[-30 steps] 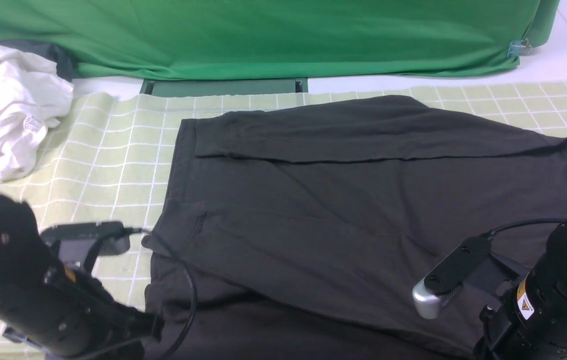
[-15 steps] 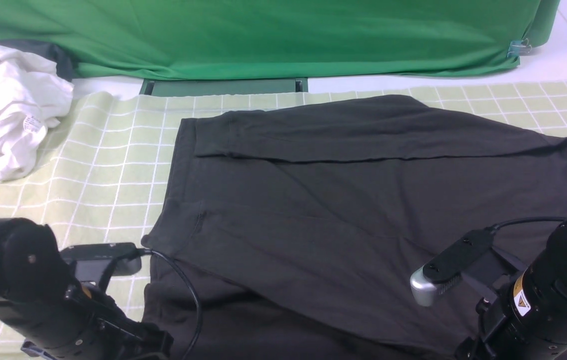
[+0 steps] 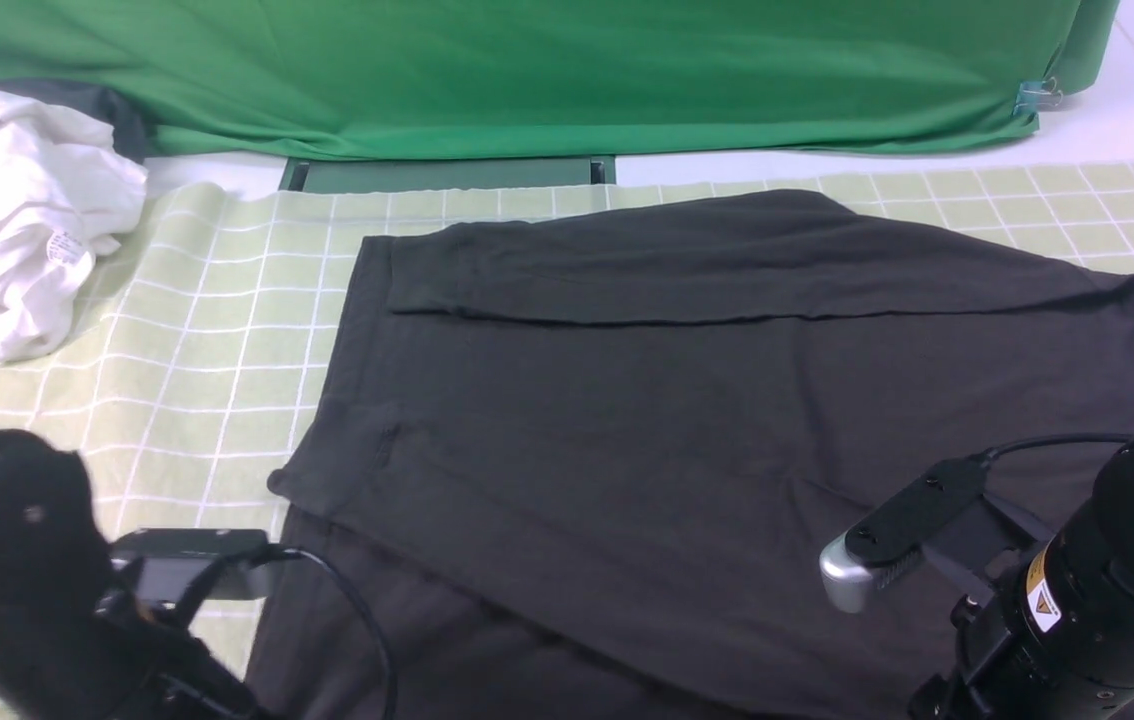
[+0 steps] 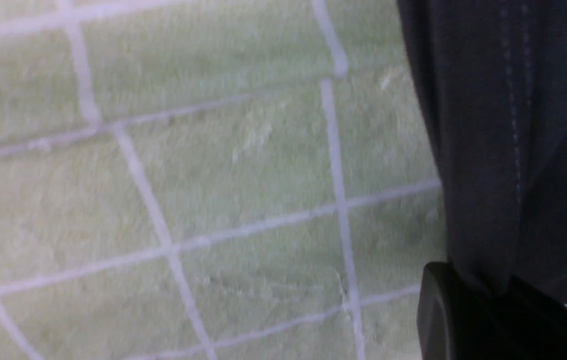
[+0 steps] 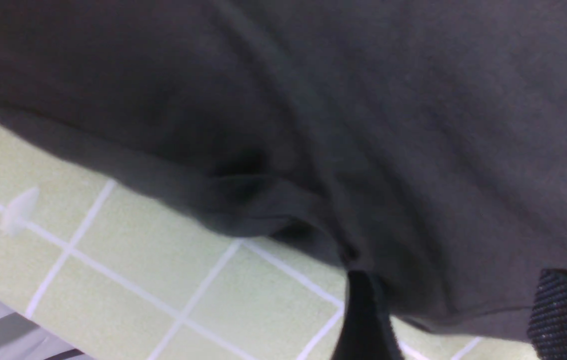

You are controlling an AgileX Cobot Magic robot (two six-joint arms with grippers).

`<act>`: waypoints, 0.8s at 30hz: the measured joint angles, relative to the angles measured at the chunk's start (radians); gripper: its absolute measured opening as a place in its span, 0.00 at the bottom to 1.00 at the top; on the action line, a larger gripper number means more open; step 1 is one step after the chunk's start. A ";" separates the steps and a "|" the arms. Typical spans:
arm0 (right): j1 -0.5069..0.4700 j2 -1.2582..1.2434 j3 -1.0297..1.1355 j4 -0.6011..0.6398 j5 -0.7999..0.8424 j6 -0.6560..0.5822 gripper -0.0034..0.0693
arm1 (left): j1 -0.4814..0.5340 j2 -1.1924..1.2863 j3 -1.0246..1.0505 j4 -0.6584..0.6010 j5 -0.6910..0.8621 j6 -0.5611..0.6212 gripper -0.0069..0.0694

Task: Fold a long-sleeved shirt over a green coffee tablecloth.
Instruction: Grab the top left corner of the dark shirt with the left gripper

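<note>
Beside the shirt [image 3: 677, 400] hem, open tablecloth [image 3: 217, 330] spreads leftward.

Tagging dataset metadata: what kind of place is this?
Probably a lab bench for robot cloth-folding, not a home: plain bright green fabric backdrop clipped up behind, pale yellow-green grid-lined tablecloth as the work surface, large black cotton long-sleeved shirt spread on it.

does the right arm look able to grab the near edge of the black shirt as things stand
Probably yes: the right gripper has its jaws open, and the edge of the long-sleeved shirt lies between them, with only the green coffee tablecloth beneath.
</note>
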 joint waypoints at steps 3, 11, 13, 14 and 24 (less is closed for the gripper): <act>0.000 0.000 0.000 0.000 0.000 0.000 0.63 | 0.000 -0.089 0.000 0.028 0.058 -0.065 0.10; 0.000 0.000 0.000 0.003 0.033 -0.013 0.63 | 0.000 -0.178 0.004 0.056 0.170 -0.100 0.10; 0.000 0.000 0.000 0.017 0.064 -0.039 0.63 | 0.000 -0.178 0.008 0.059 0.165 -0.104 0.10; 0.000 0.000 0.000 0.032 0.082 -0.059 0.63 | -0.001 -0.178 0.011 0.059 0.162 -0.108 0.10; 0.181 0.000 0.000 0.036 -0.063 -0.101 0.67 | -0.001 -0.178 0.016 0.064 0.132 -0.118 0.10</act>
